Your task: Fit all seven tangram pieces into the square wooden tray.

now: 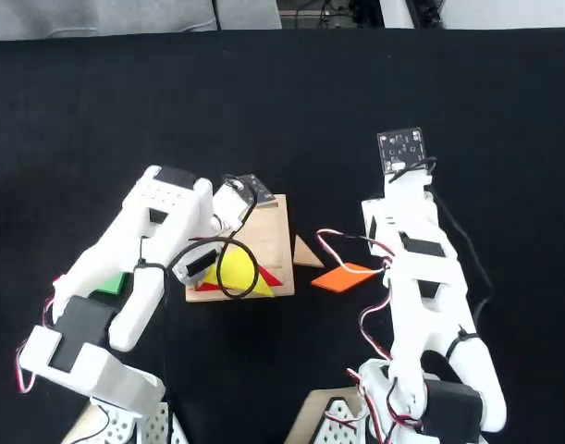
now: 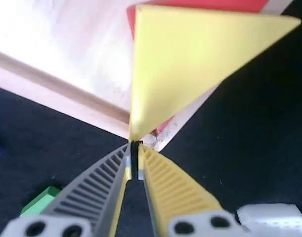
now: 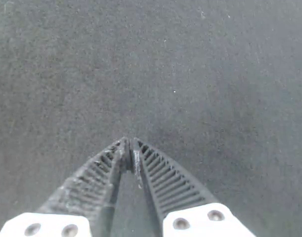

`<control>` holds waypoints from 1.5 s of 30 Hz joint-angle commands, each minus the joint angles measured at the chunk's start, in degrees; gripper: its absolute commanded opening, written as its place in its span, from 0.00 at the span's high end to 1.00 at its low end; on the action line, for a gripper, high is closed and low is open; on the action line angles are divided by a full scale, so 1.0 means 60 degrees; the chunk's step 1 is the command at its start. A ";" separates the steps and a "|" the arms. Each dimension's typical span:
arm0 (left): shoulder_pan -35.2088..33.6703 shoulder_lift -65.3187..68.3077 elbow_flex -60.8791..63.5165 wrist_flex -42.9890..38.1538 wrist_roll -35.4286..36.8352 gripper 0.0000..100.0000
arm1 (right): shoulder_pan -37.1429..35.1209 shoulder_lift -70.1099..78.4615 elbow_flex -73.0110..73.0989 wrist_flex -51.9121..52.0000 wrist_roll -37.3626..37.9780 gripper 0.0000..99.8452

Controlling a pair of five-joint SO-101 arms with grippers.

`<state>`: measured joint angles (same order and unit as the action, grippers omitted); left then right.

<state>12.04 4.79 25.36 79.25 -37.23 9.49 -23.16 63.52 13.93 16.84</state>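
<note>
A: What sits in the wooden tray (image 1: pixel 280 222), middle of the high view?

B: Two pieces. A yellow triangle (image 1: pixel 238 274) in the lower left part, lapping over a red piece (image 1: pixel 271 277) and reaching out past the lower rim. Bare wood across the upper right part.

A: Lying flat?

B: Hard to tell. From the left wrist view, covers the rim close to one tray corner, with a strip of red beneath its edge.

A: And outside the tray?

B: A tan triangle (image 1: pixel 305 252) just beside the right rim. An orange parallelogram (image 1: pixel 345 277) lower right of that, near the right arm (image 1: pixel 421 277). A green piece (image 1: pixel 111 283) toward the left edge of the frame, well apart from the tray and partly under the left arm (image 1: pixel 125 268). All on the black table (image 1: pixel 282 92).

A: And the left gripper (image 2: pixel 136 148)?

B: Closed down to a thin slit, at the tray's lower left corner. One corner of the yellow triangle right at the fingertips. Pinched or only touching: cannot tell.

A: And the right gripper (image 3: pixel 129 145)?

B: Closed on nothing, with the tips together. Over bare black table, upper right of centre in the high view, well apart from the tray and every piece.
</note>
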 commanded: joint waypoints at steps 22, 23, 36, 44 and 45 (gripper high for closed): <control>-0.0388 -0.0366 -0.0432 -0.1436 0.0513 0.96 | -0.0205 0.0022 -0.0022 -0.0147 -0.0088 0.99; -0.0374 -0.0366 -0.0447 -0.1436 0.0542 0.96 | -0.0205 0.0022 -0.0022 -0.0147 -0.0088 0.99; 0.0212 -0.0366 -0.0432 -0.2857 0.1963 0.96 | -0.0205 0.0022 -0.0022 -0.0147 -0.0073 0.99; 0.0022 -0.1407 -0.2352 -0.0278 0.2652 0.96 | -0.0205 0.0022 -0.0022 -0.0147 -0.0073 0.99; 0.0212 -0.1656 -0.2527 0.0161 0.2725 0.96 | -0.0205 0.0007 -0.0022 -0.0147 -0.0073 0.99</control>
<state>12.57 1.19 18.24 71.43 -23.08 9.23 -23.16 63.52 13.93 16.84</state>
